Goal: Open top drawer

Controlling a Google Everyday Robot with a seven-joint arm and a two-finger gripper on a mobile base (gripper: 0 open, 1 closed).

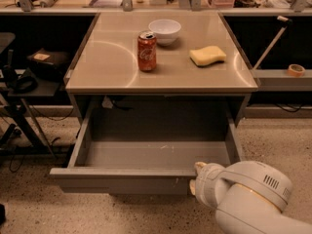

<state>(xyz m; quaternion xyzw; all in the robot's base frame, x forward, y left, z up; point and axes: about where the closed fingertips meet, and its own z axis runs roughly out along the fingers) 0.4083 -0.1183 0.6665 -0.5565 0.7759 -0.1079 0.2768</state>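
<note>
The top drawer (122, 175) stands pulled far out from under the tabletop, its shallow grey tray (156, 152) bare with a few white scuffs right of centre. My gripper (197, 177) is at the right end of the drawer's front panel, touching its top edge, with my white arm (248, 194) behind it at the lower right. The two narrower drawer fronts are out of view.
On the beige tabletop (107, 57) stand a red soda can (146, 51), a white bowl (165, 31) and a yellow sponge (207, 55). A black stand with gear (24, 82) is at left. A shelf with a tape roll (295, 70) is at right. Speckled floor lies around.
</note>
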